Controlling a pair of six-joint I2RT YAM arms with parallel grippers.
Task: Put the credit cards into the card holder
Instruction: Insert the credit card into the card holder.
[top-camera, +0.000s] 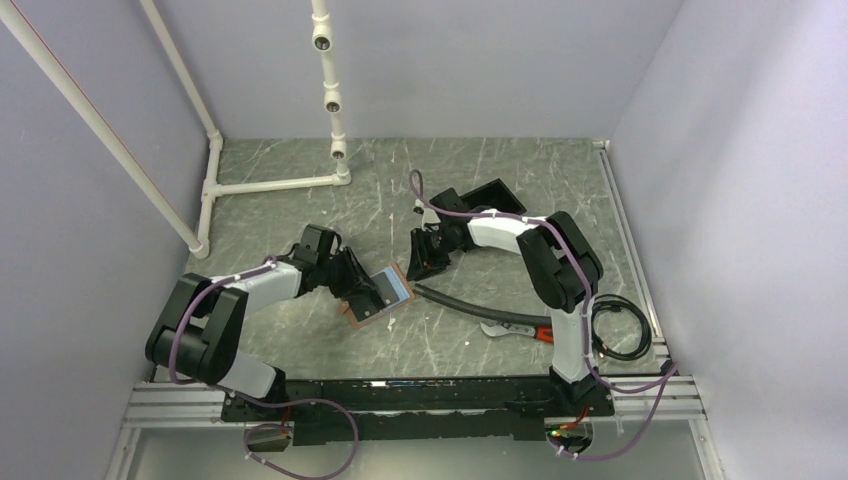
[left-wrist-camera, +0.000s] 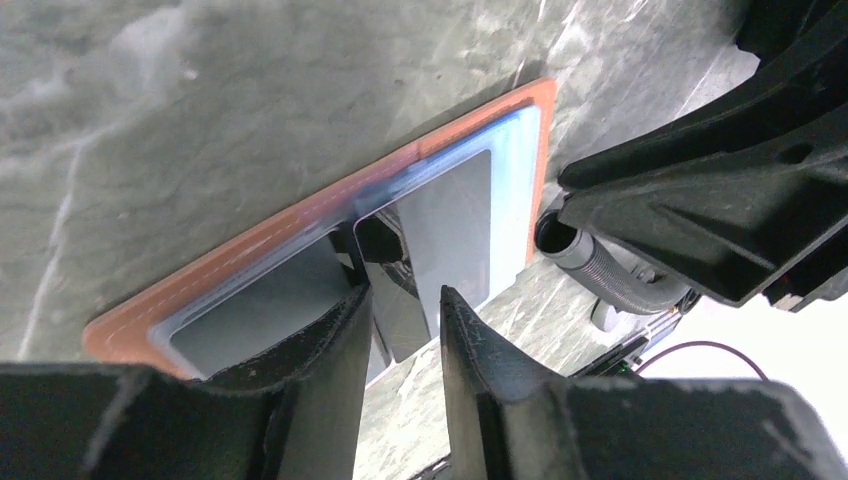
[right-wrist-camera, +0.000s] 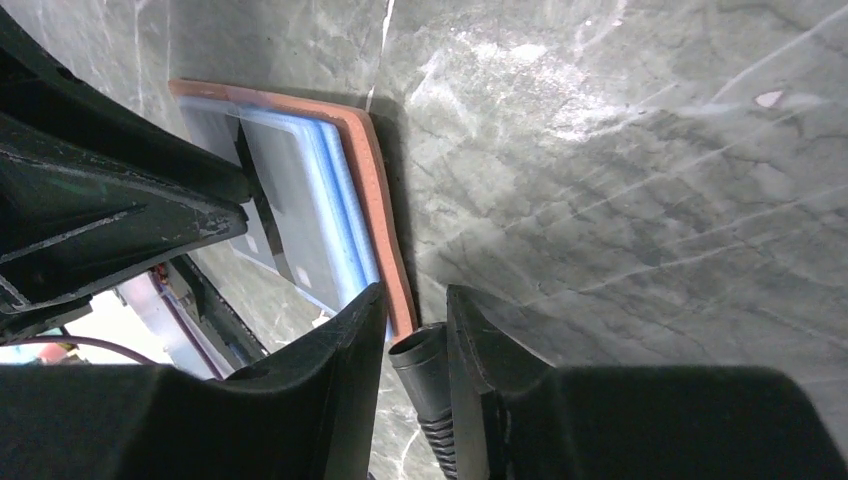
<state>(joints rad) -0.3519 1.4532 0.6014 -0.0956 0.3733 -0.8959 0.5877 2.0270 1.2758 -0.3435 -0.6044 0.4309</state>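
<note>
Here, credit cards (left-wrist-camera: 450, 220) lie on the open card holder (left-wrist-camera: 300, 215); left gripper (left-wrist-camera: 405, 310) and right gripper (right-wrist-camera: 415, 305) stand slightly open.

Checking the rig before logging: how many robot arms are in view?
2. The left arm reaches from the left to the card holder; the right arm bends in from the right, its end effector beside the holder. None appears hidden.

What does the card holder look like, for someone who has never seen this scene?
On the grey marbled table, look at the middle. The card holder lies flat there under pale blue cards. Its tan-orange leather border sets it apart from the black hose beside it.
</note>
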